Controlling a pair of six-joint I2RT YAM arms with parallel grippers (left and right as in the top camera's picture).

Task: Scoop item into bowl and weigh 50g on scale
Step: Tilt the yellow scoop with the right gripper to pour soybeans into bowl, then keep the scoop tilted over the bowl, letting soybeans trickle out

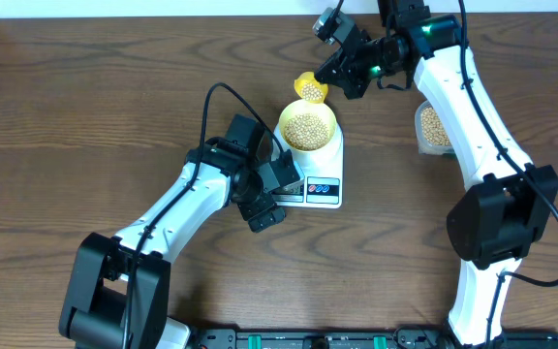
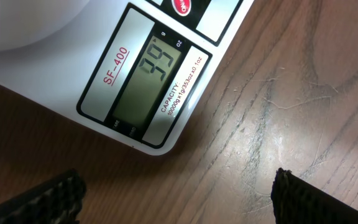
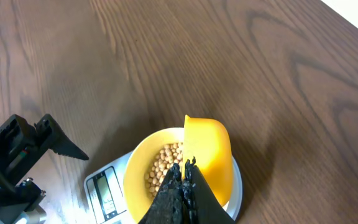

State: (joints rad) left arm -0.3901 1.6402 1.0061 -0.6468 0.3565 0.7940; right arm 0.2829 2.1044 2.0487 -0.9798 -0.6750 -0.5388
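Observation:
The pale yellow bowl (image 1: pixel 330 115) sits on the white scale (image 1: pixel 324 190) and holds a heap of tan beans (image 1: pixel 305 130). My right gripper (image 1: pixel 345 70) is shut on the handle of a yellow scoop (image 1: pixel 310 89), which carries some beans and hangs over the bowl's far rim. In the right wrist view the shut fingers (image 3: pixel 184 167) hold the scoop (image 3: pixel 208 149) above the bowl (image 3: pixel 134 182) and its beans (image 3: pixel 164 165). My left gripper (image 1: pixel 276 197) is open and empty beside the scale's front. The left wrist view shows its fingers (image 2: pixel 176 186) apart near the scale's display (image 2: pixel 146 81), which shows two digits.
A clear plastic tub (image 1: pixel 434 126) with more beans stands at the right, partly hidden under my right arm. The wooden table (image 1: pixel 85 87) runs bare to the left and front. The table's back edge lies just behind the right gripper.

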